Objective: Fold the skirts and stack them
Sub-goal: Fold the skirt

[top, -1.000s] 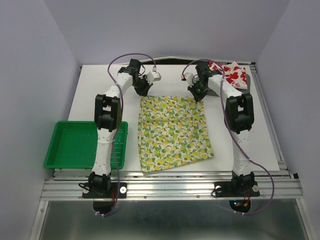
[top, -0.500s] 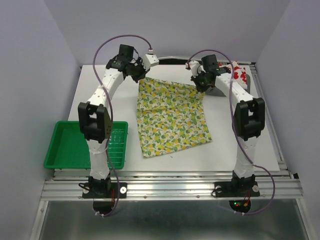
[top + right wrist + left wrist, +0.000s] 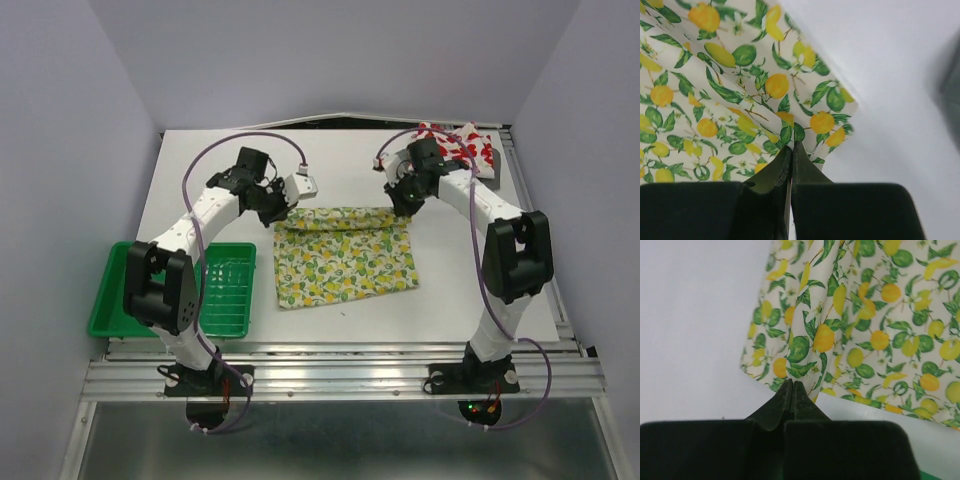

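Note:
The lemon-print skirt [image 3: 345,262] lies in the middle of the table, its far edge lifted and rolled over toward the near side. My left gripper [image 3: 277,207] is shut on the far-left corner, and in the left wrist view the lemon-print skirt [image 3: 875,325] hangs from the closed left gripper [image 3: 792,383]. My right gripper [image 3: 401,206] is shut on the far-right corner, where the lemon-print skirt [image 3: 740,100] drapes from the pinched tips of the right gripper [image 3: 792,146]. The red-print skirt [image 3: 465,147] sits bunched at the back right. No grey skirt is clearly visible.
A green plastic tray [image 3: 226,292] stands at the near left, partly under my left arm. The white table [image 3: 200,170] ends at a metal rail along the near side. Walls close in on the left, back and right.
Both grippers have carried the lemon skirt's far edge up and then toward the near side. The cloth now covers a shorter patch of the table.

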Action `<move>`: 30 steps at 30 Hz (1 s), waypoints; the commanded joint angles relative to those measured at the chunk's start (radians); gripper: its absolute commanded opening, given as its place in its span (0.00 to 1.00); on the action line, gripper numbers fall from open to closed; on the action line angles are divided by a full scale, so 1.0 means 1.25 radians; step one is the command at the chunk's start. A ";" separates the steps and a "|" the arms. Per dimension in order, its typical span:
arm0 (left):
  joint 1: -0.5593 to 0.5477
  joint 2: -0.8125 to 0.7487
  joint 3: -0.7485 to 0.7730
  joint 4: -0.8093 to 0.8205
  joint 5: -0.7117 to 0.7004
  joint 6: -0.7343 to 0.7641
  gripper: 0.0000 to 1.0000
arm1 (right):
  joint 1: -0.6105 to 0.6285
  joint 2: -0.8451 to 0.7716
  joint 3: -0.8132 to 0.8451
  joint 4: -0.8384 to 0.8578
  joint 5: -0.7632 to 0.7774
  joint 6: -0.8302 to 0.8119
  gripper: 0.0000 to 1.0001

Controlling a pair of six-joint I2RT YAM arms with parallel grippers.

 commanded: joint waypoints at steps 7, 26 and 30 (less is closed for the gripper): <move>-0.043 -0.122 -0.181 0.063 -0.047 -0.011 0.00 | 0.011 -0.096 -0.136 0.011 -0.017 0.010 0.01; -0.079 -0.260 -0.153 -0.033 -0.067 -0.053 0.00 | 0.029 -0.223 -0.127 -0.084 -0.030 0.024 0.01; -0.119 -0.320 -0.255 -0.014 -0.100 -0.067 0.00 | 0.063 -0.271 -0.235 -0.049 -0.030 0.034 0.01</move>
